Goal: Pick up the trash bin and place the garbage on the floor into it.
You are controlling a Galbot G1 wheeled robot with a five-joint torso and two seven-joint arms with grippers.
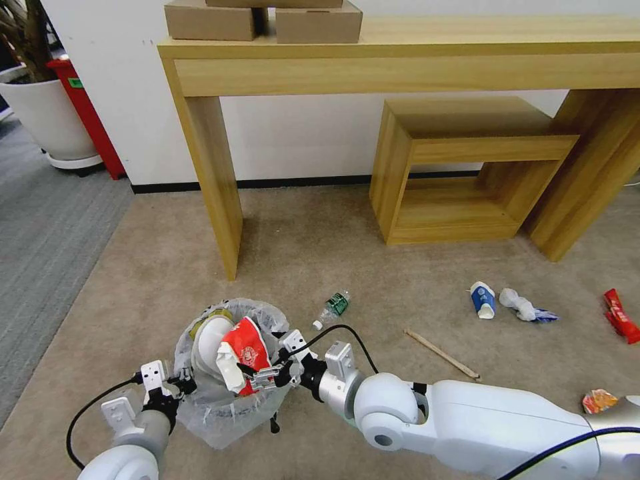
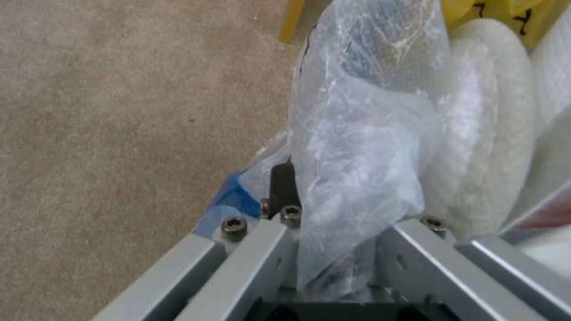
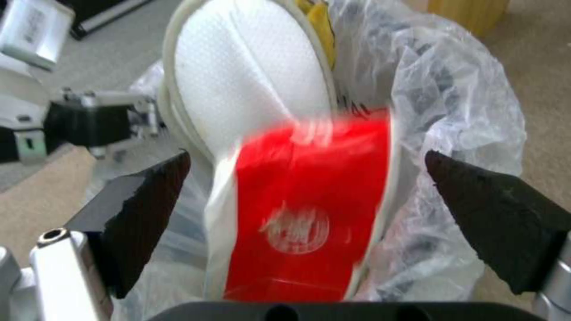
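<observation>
Your left gripper (image 1: 179, 385) has its jaws clenched on the bin (image 1: 213, 407) rim, while your right gripper (image 1: 257, 373) hangs jaws released around a red carton (image 1: 245, 350).

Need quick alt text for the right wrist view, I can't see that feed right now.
The right claw is open just above the trash bin, its two black fingers spread either side of a red and white carton lying in the clear bag against a white paper bowl. To the left, the left claw is at the bin's left rim, over beige carpet.
</observation>
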